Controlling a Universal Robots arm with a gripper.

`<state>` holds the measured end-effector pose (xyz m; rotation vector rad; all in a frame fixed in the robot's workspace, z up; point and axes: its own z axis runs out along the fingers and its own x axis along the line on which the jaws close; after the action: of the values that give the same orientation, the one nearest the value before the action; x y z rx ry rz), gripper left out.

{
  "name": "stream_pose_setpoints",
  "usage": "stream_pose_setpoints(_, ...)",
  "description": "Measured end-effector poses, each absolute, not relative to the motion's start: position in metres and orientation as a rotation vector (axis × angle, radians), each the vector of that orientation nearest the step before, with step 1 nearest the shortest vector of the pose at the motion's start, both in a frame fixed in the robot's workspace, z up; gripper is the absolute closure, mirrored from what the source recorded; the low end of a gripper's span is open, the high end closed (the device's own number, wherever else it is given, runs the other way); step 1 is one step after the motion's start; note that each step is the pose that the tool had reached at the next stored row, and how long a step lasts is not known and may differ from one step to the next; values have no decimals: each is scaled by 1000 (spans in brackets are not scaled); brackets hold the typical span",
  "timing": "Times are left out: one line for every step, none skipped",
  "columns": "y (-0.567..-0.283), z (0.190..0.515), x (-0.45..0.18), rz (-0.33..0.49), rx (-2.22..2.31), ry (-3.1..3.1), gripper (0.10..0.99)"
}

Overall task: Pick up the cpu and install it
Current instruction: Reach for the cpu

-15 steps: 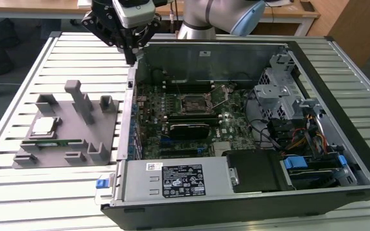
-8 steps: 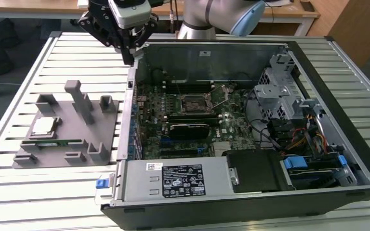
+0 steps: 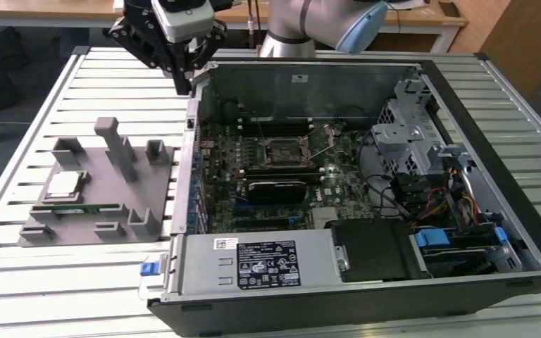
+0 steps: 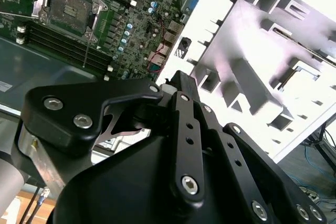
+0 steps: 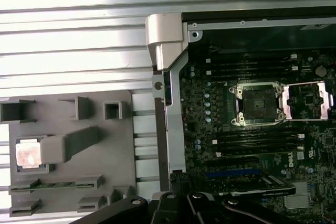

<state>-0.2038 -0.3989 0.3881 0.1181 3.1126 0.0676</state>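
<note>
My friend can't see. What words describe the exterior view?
An open computer case lies on a slatted table, its green circuit board showing. On the exterior view's left, a small silvery cpu sits on a grey plate near a green memory stick. The black gripper hangs by the case's far corner.

- The exterior view stands high and well away from the gripper (image 3: pixel 184 83). It looks down at a slant over the slatted table (image 3: pixel 26 127) and takes in the whole open computer case (image 3: pixel 299 77) and the grey fixture plate (image 3: pixel 73 218) beside it.
- The first wrist view sits above the gripper (image 5: pixel 177 192) and faces straight down, some way above the table. The plate lies to one side of the gripper and the motherboard socket (image 5: pixel 258 103) to the other.
- The second wrist view sits close behind the gripper (image 4: pixel 178 85) and looks along its black linkages at a tilt.
- All three views share the plate, the socket and the case wall nearest the gripper.
</note>
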Motion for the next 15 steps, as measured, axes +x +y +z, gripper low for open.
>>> stream_pose_setpoints(-399,388,-205,68,118,3112,980)
stream_pose_setpoints(-399,388,-207,68,118,3112,980)
stream_pose_setpoints(-399,388,-208,68,118,3113,980)
stream_pose_setpoints(-399,388,-210,68,118,3113,980)
stream_pose_setpoints(-399,388,-212,68,118,3113,980)
stream_pose_setpoints(-399,388,-214,68,118,3112,980)
stream_pose_setpoints(-399,387,-216,68,118,3113,980)
stream_pose_setpoints(-399,387,-218,68,118,3113,980)
stream_pose_setpoints(-399,387,-220,68,118,3113,980)
stream_pose_setpoints(-399,387,-221,68,118,3113,980)
stream_pose_setpoints(-399,387,-222,68,118,3113,980)
stream_pose_setpoints(-399,387,-223,68,118,3113,980)
stream_pose_setpoints(-399,387,-224,68,118,3113,980)
stream_pose_setpoints(-399,386,-225,68,118,3114,980)
stream_pose_setpoints(-399,386,-226,68,118,3114,980)
